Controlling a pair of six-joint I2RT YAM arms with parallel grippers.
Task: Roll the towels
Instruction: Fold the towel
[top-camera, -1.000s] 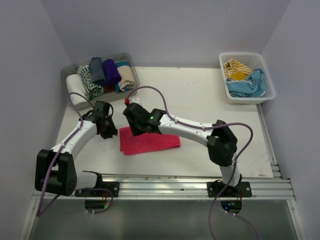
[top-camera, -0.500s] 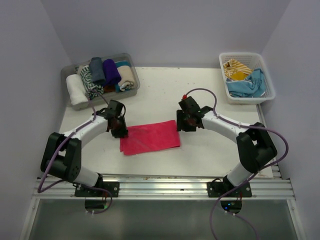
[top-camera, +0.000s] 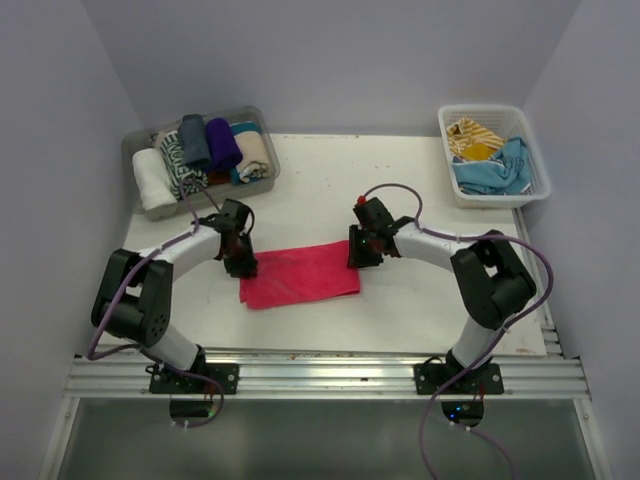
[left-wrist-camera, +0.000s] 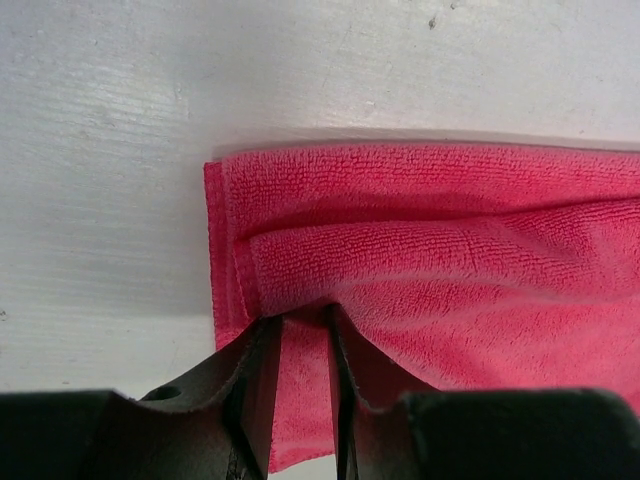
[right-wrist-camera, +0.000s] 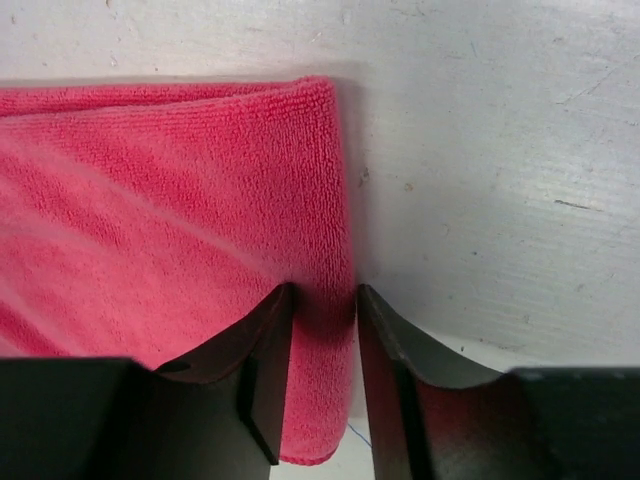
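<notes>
Currently, re pink towel (top-camera: 298, 277): lies folded flat mid-table (top-camera: 420, 200), long side running L to R, one arm at each short end.

L gripper (top-camera: 240, 262): sits over towel's L end, pointing down. Per L wrist cam, is part open over the pink towel. Fingers (left-wrist-camera: 255, 380) stand close together w/ cloth lying in the open gap between the tips, just inside the L hem. Stacked layers show along that hem. Rest of cloth stretches away flat, w/ a few soft creases.

R gripper (top-camera: 357, 250): sits over towel's R end, also pointing down. Per R wrist cam, straddles the R hem: one of the fingers (right-wrist-camera: 265, 370) on the cloth, the other on bare tabletop just beside it, hem strip in the gap. Cannot tell if actually pinching or only set around the edge. Cloth there looks straight, not bunched.

Elsewhere: clear tray (top-camera: 135, 150) at far-L corner, holds rolled towels (top-camera: 222, 143) packed side by side: white, patterned green, grey-blue, purple, beige. White basket (top-camera: 480, 112) at far-R corner, holds mustard striped towel (top-camera: 470, 132) and light blue towel (top-camera: 495, 172), both loose and crumpled. Both containers well apart from the pink towel.
</notes>
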